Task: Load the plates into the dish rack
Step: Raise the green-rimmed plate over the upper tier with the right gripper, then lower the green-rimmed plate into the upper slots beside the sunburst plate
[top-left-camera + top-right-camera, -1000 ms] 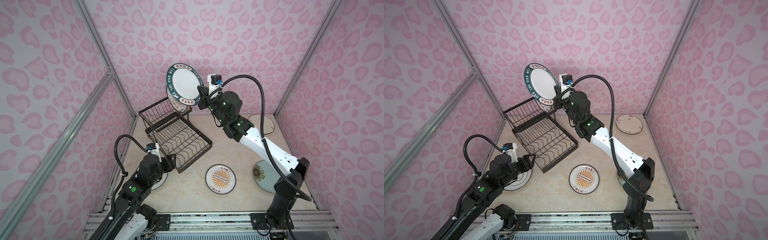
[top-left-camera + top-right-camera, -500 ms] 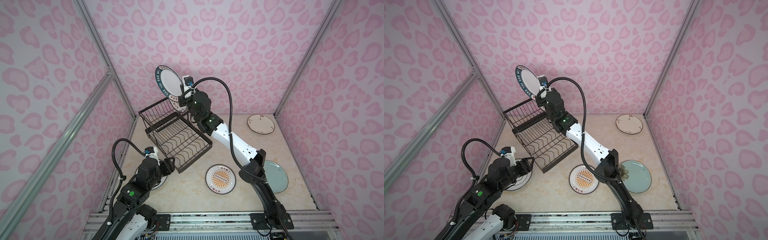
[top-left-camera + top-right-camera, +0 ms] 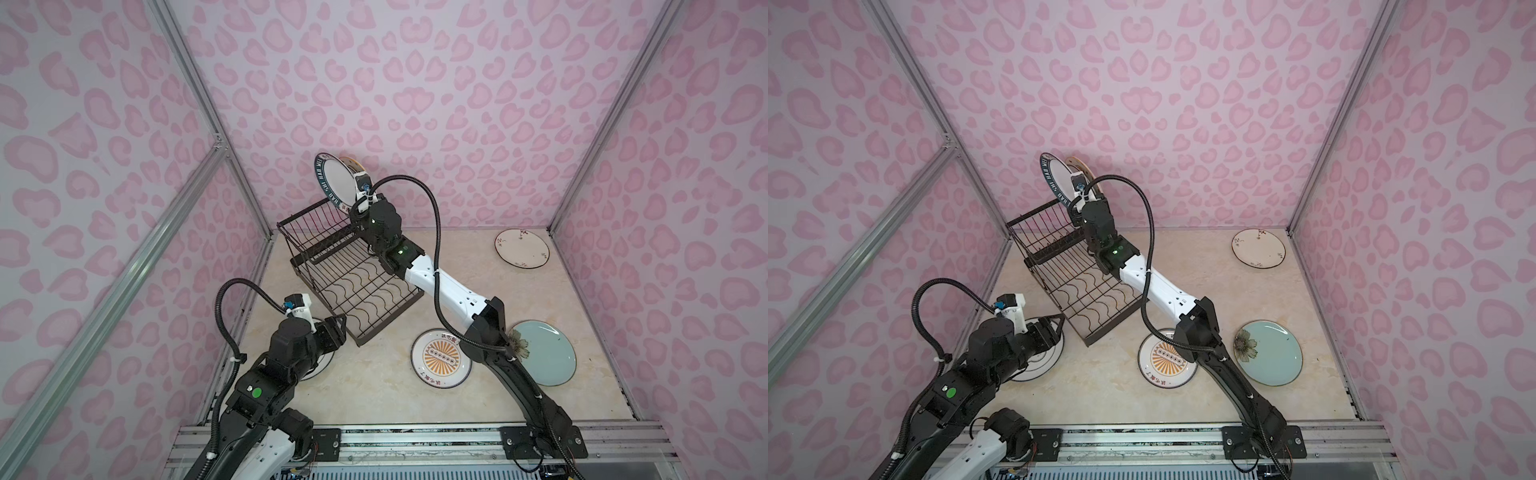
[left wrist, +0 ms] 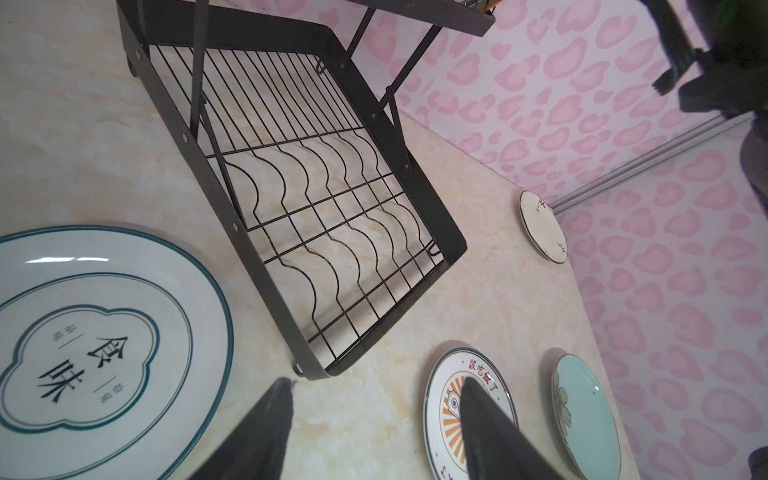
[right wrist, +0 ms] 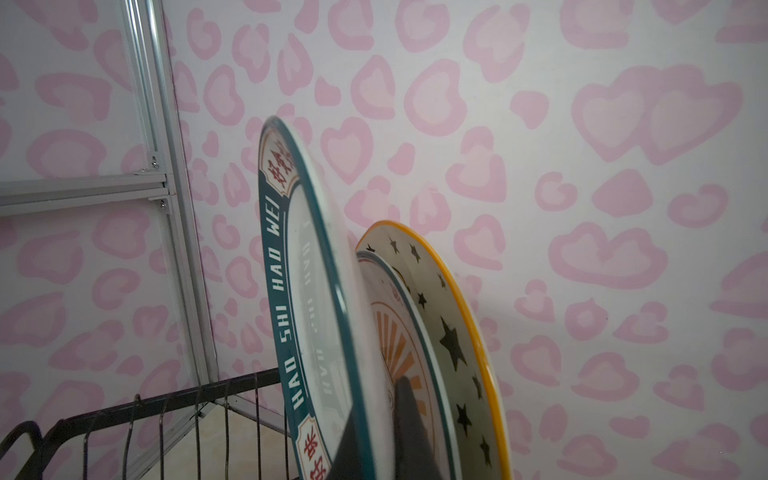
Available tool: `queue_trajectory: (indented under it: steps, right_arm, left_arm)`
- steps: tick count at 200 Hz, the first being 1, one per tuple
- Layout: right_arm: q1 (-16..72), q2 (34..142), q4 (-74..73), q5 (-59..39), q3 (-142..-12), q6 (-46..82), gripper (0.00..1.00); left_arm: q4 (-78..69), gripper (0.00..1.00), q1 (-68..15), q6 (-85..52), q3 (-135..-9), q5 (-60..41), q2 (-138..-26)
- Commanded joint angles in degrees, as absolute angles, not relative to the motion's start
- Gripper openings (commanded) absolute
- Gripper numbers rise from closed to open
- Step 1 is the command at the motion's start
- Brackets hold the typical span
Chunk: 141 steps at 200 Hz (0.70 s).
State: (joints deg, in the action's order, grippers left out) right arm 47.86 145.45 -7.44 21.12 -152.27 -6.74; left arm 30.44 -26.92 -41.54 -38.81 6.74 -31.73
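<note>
In both top views the dish rack (image 3: 365,286) (image 3: 1088,291) stands on the surface (image 3: 374,399) toward the back left corner. The right claw (image 3: 353,208) reaches over its raised basket and grips the lower rim of the lettered plate (image 3: 334,183) (image 3: 1054,176), which stands on edge above the basket. Just behind it the star plate (image 3: 352,163) (image 3: 1080,164) stands on edge too. 4 plates lie flat on the surface: the teal-lined plate at the front left, the sunburst plate (image 3: 440,359) in front of the rack, the blue-green plate (image 3: 548,353) beside it and partly under the right arm, and the floral plate (image 3: 521,248) well apart, near the back right corner. The left claw (image 3: 337,328) hovers at the front left corner of the rack, above the teal-lined plate (image 3: 1038,365).

In the left wrist view the left claw (image 4: 376,384) is open and holds nothing; bare surface shows between its 2 dark fingers (image 4: 270,428). The teal-lined plate (image 4: 104,332) lies beside one finger, and the sunburst plate (image 4: 440,415) is partly behind the other.

In the right wrist view the right claw (image 5: 376,401) is closed on the lettered plate (image 5: 303,291), 1 finger (image 5: 411,428) on each face. Close behind stand the second sunburst plate (image 5: 399,345) and the star plate (image 5: 455,336); their lower edges are hidden. I cannot tell whether the held plate touches the rack wires (image 5: 166,411).
</note>
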Motion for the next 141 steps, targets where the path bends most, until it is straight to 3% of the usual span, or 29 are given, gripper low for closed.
queue_trajectory:
  steps: [1, 141]
  right_arm:
    - [47.83, 146.57, -12.83, 22.36, -153.05, -7.60, 0.00]
    - [47.90, 149.37, -12.26, 23.20, -153.01, -8.45, 0.00]
  left_arm:
    - [30.49, 0.66, -26.89, -41.13, -39.34, 7.56, -31.46]
    - [31.03, 0.66, -26.90, -40.86, -39.20, 8.56, -30.51]
